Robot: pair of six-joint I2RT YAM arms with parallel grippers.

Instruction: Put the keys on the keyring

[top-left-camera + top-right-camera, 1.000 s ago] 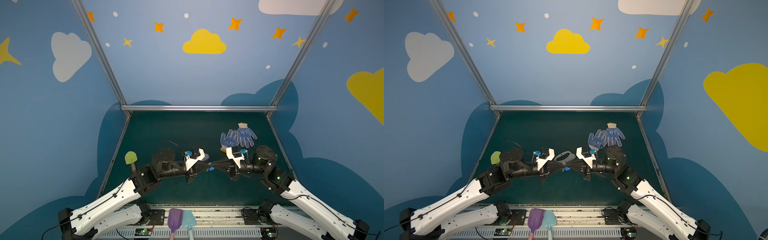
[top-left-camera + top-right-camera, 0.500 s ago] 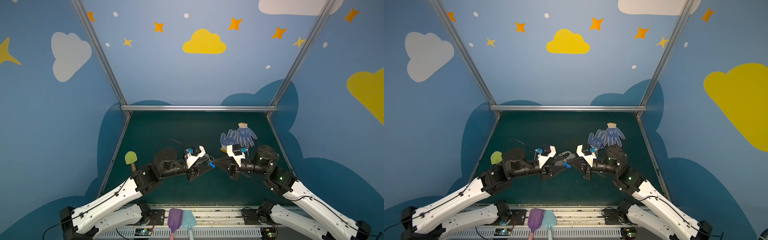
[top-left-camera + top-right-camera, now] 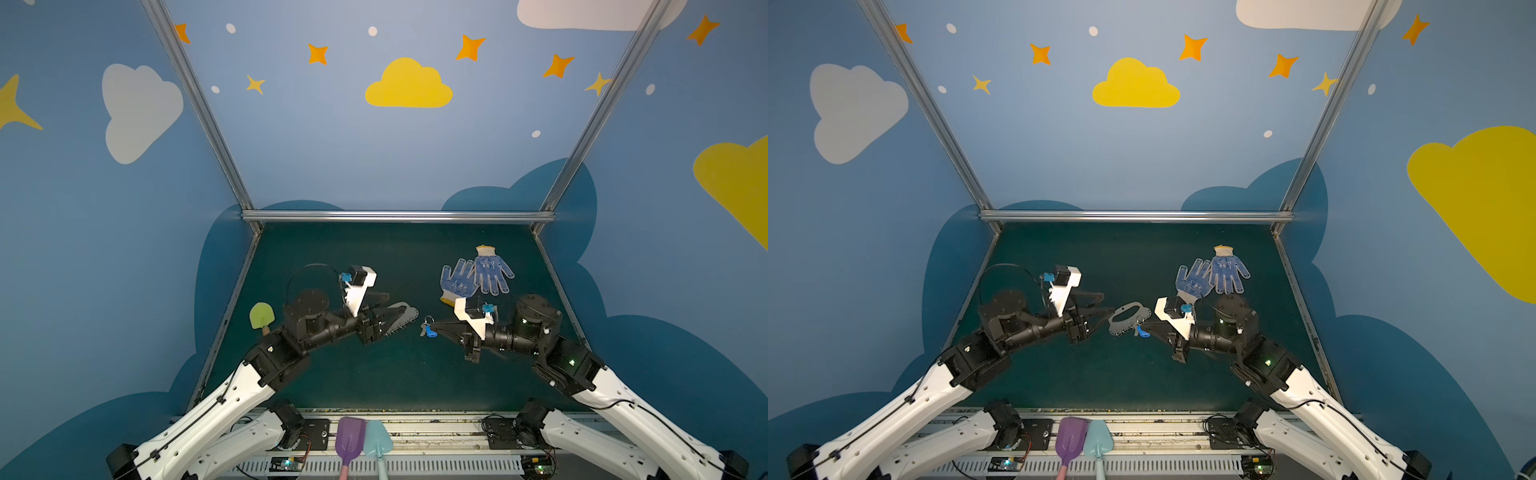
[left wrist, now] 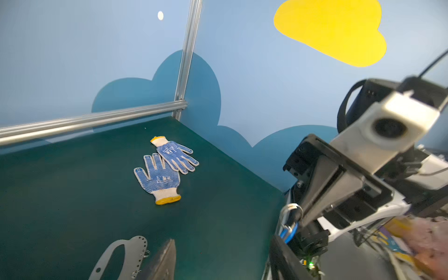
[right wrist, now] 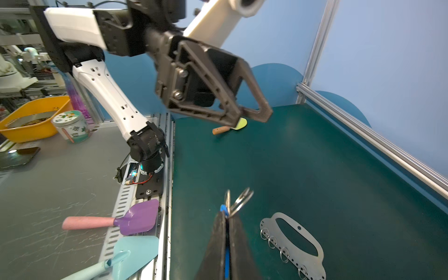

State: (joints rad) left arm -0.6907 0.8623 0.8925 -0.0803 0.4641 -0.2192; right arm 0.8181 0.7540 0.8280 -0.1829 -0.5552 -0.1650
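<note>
The right claw (image 3: 435, 326) is clamped shut on the keys (image 3: 428, 329). From the right wrist camera its two dark fingers (image 5: 238, 242) are pressed together, and the blue piece and a couple of loose silver rings stick out past the tips. The bunch (image 3: 1142, 331) sits near the middle of the table (image 3: 395, 374), pointing towards the other arm.

The keyring (image 3: 1128, 319), a flat grey plate with a long slot, lies on the green surface between the two claws, a little nearer the left one. Its small rings line the straight edge, plain to see from the right wrist camera (image 5: 294, 242). The keys are close beside it but not on any of its rings.

The left claw (image 3: 1106, 303) is spread open with nothing in it. It hangs just by the plate's end, and I can't tell whether a finger touches it.

Further back on the right a pair of blue-dotted gloves (image 3: 476, 276) lie flat, their fingers overlapping. A small yellow-green spade (image 3: 262, 316) rests by the left edge. A purple scoop (image 3: 350, 436) and a pale blue scoop (image 3: 378, 440) sit side by side on the front rail.
</note>
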